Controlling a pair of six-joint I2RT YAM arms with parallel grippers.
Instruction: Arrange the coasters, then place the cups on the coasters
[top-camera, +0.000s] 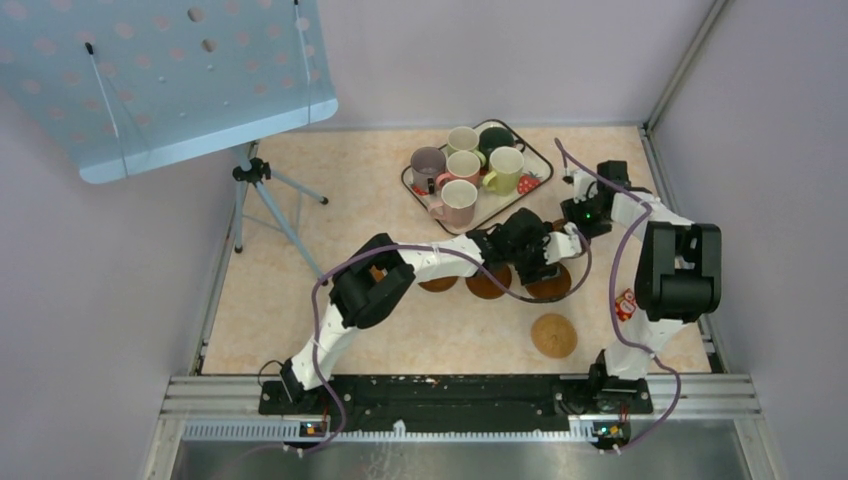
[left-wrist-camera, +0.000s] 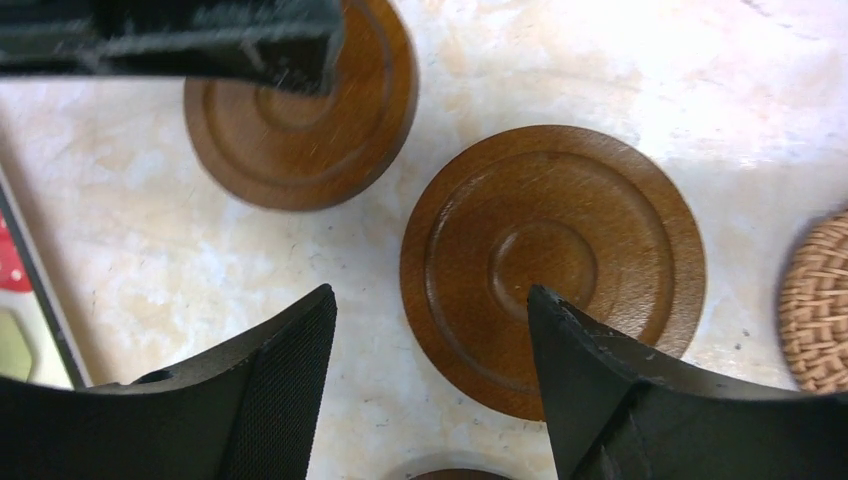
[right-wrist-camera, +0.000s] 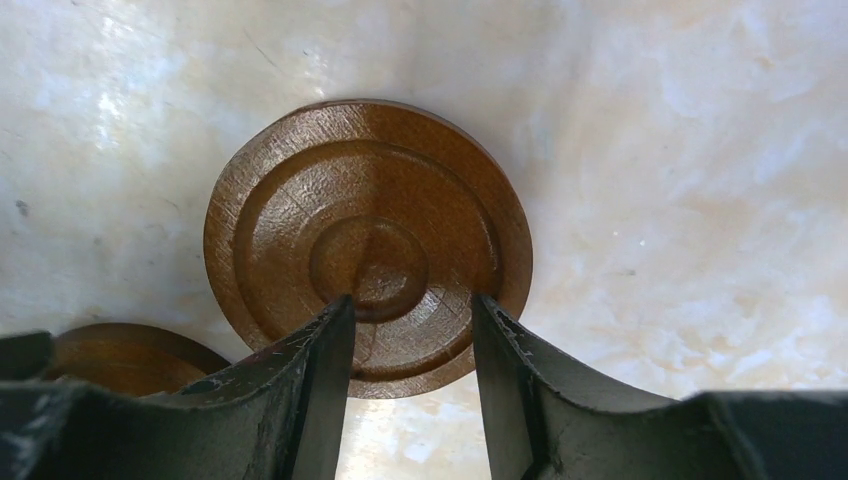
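Left wrist view: holding the left gripper released, jaws parted and clasping nothing, one jaw overlapping the near rim of a coaster and the other over bare table. Showing a second coaster just beyond, apart from the first, its far part covered by something black. Hovering the right gripper likewise unclenched in its own view, jaws straddling the raised centre of a brown disc, probably that second coaster; not telling whether the tips are touching it. Moving outward in the top view: finding more coasters lying in a loose row toward the left arm, a woven disc lying alone nearer the bases, and the cups crowding the tray at the far side, none on a coaster yet. Judging the coasters hard, stiff, light and glossy, so likely slipping under smooth pads; lying flat and thin, offering little edge. Looking best to be pinching across the rim from above, tips pressed down beside the edge, or nudging the rim to slide each along the table. Expecting the cups to be heavier and breakable; taking each by the wall at the lip or by the handle, and setting down gently inside the ring.
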